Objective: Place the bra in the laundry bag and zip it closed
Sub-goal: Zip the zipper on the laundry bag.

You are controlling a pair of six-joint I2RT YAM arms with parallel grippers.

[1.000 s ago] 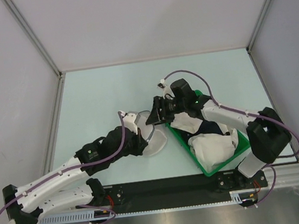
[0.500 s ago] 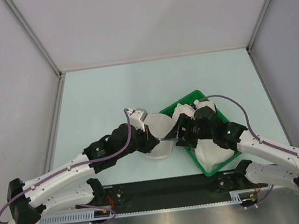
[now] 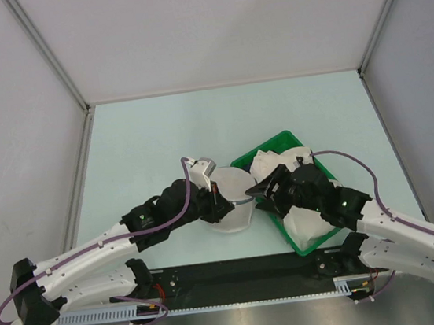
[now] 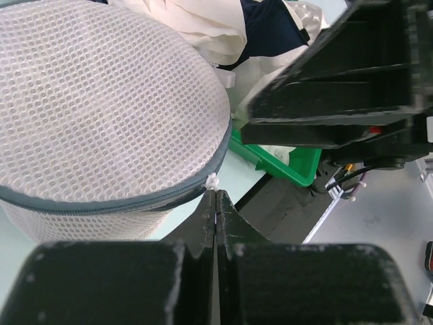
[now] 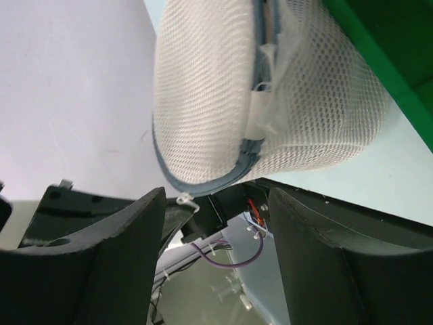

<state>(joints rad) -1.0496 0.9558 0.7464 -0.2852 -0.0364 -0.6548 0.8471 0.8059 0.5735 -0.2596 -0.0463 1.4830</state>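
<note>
Bag (image 3: 229,206) sits lower centre, right edge against basket (image 3: 273,138), open table (image 3: 158,130) above; left gripper (image 3: 215,194) shut, tips at zip pull (image 4: 212,181) (left wrist only); right gripper (image 5: 216,196) open, empty, facing bag rim.

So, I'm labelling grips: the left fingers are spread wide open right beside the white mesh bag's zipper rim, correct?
Not quite. The left fingers are pressed shut, not spread, right beside the white mesh bag's zipper rim; the left wrist view shows it.
</note>
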